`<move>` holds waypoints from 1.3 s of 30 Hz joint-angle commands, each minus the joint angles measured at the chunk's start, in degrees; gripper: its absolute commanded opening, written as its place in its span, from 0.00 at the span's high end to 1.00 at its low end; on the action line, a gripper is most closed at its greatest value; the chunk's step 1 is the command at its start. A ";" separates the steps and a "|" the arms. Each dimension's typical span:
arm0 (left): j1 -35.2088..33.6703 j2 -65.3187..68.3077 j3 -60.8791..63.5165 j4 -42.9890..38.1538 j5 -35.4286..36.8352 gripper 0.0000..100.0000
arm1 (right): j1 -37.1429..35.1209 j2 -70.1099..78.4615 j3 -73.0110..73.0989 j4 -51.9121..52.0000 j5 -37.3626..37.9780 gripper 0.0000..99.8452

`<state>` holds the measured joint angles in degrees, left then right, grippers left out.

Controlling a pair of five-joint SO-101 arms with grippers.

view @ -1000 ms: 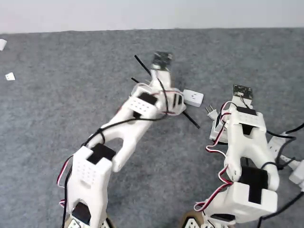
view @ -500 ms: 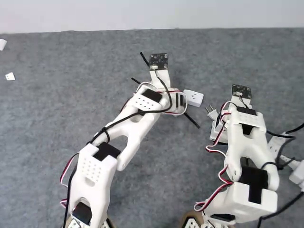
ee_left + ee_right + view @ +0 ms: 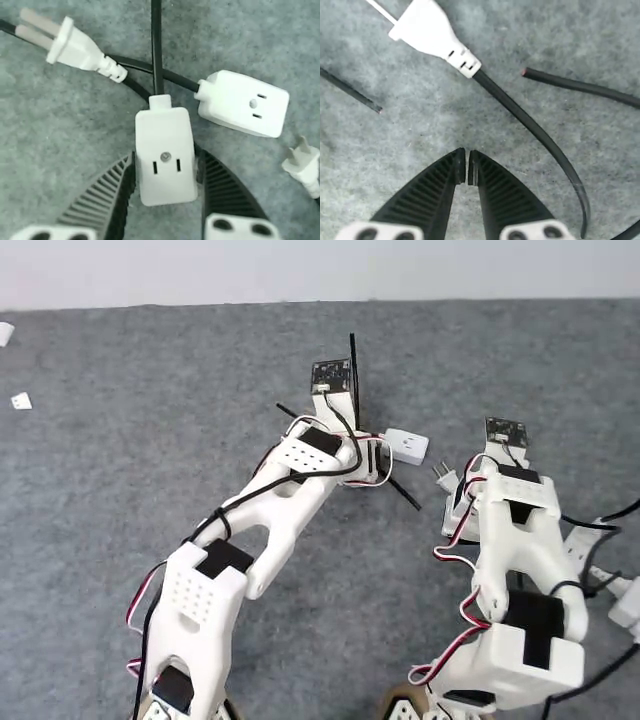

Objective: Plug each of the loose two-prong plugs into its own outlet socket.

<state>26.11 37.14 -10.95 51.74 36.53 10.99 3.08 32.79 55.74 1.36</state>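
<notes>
One white two-slot socket (image 3: 165, 135) on black cord (image 3: 156, 50), clamped in left gripper (image 3: 166, 160), right gripper (image 3: 467, 167) pinched shut

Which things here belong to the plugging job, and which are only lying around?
For the job:
- held socket, between the left gripper's fingers
- second socket
- long-pronged plug
- second plug

Lying about:
- white scraps at the table's far edge
- cable piece with a cut end, probably spare
</notes>
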 commanded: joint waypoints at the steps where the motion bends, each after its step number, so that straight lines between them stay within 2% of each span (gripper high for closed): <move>1: 1.58 0.62 -2.59 0.53 0.62 0.81 | 0.40 -0.75 -0.62 0.13 0.62 0.99; 5: 1.93 1.58 -5.05 4.31 0.53 0.85 | 0.40 -0.75 -0.62 0.13 0.62 0.99; 8: 1.76 2.46 -6.64 6.68 0.44 0.99 | 0.40 -0.75 -0.62 0.13 0.62 0.99; 10: 1.85 2.46 -6.90 8.00 -0.53 0.98 | 0.40 -0.75 -0.62 0.13 0.62 0.99; 15: 4.13 -0.09 -6.81 10.73 -8.35 0.99 | 0.31 -0.75 -0.62 0.04 0.62 0.99; 22: 5.01 -10.46 -0.92 12.92 -8.70 0.99 | 0.31 -0.75 -0.62 -0.22 0.53 0.99; 28: 6.95 -29.27 13.93 11.87 -10.81 0.99 | 0.31 -0.75 -0.62 -0.31 0.44 0.99; 35: 7.38 -51.69 44.09 0.97 -25.41 0.99 | 0.31 -0.75 -0.62 -0.31 0.44 0.99; 39: 7.21 -63.91 60.70 -5.80 -28.22 0.99 | 0.31 -0.75 -0.62 -0.31 0.35 0.99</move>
<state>33.05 -13.14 35.65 53.05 11.21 10.99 3.08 32.79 55.74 1.36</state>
